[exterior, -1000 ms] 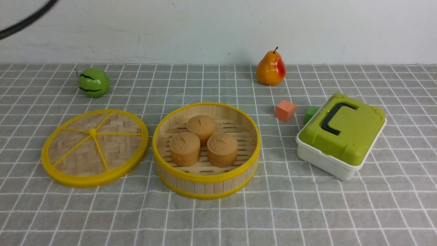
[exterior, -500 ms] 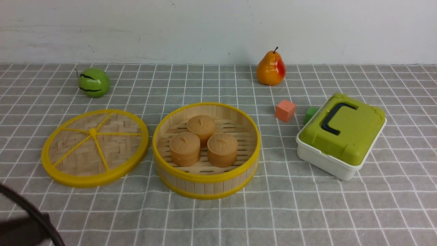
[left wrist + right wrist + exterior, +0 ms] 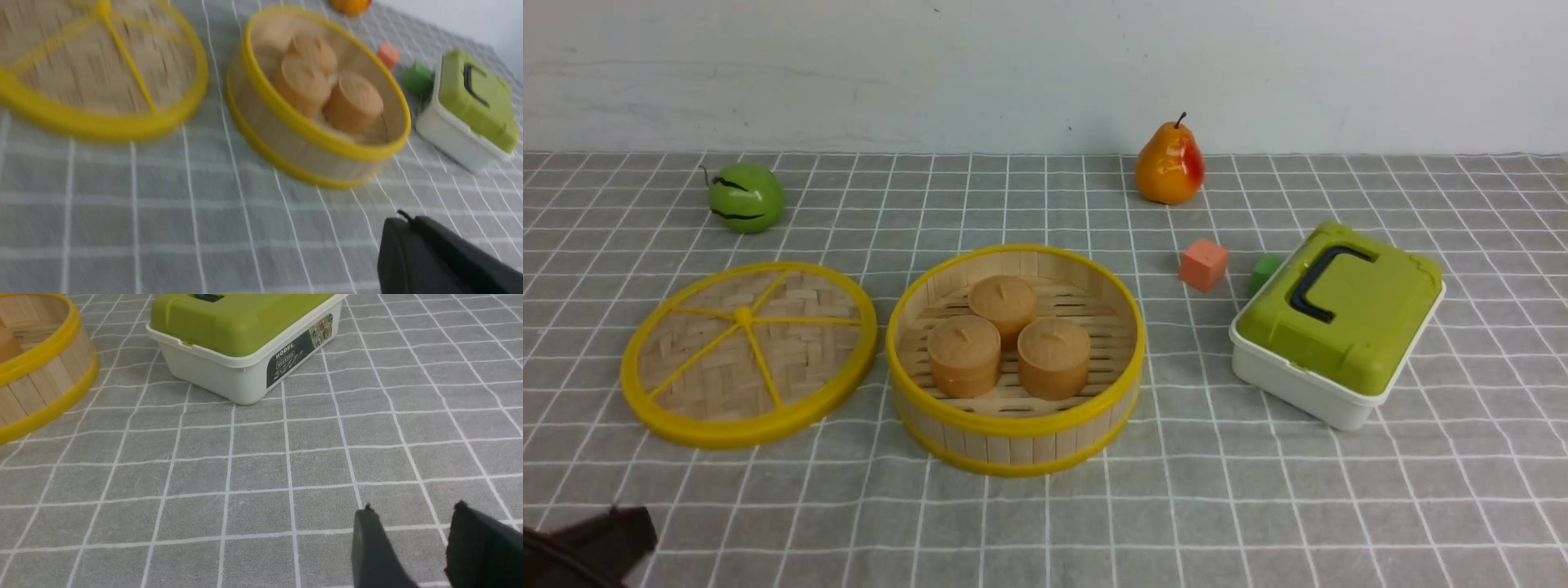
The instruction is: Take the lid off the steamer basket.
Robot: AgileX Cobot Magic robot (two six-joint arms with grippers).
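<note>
The lid [image 3: 749, 353] is lying just beside the steamer basket [image 3: 1015, 445], apart from my left gripper [image 3: 408, 232], whose jaws are shut; my right gripper [image 3: 414, 506] is gaping.

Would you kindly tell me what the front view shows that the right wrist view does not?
Only the front view shows the lid lying beside the steamer basket, plus the watermelon, the pear, the orange cube and the green cube. Only the right wrist view shows the MODEL label on the box and the right gripper, fingers apart. Both show the steamer basket and the box.
</note>
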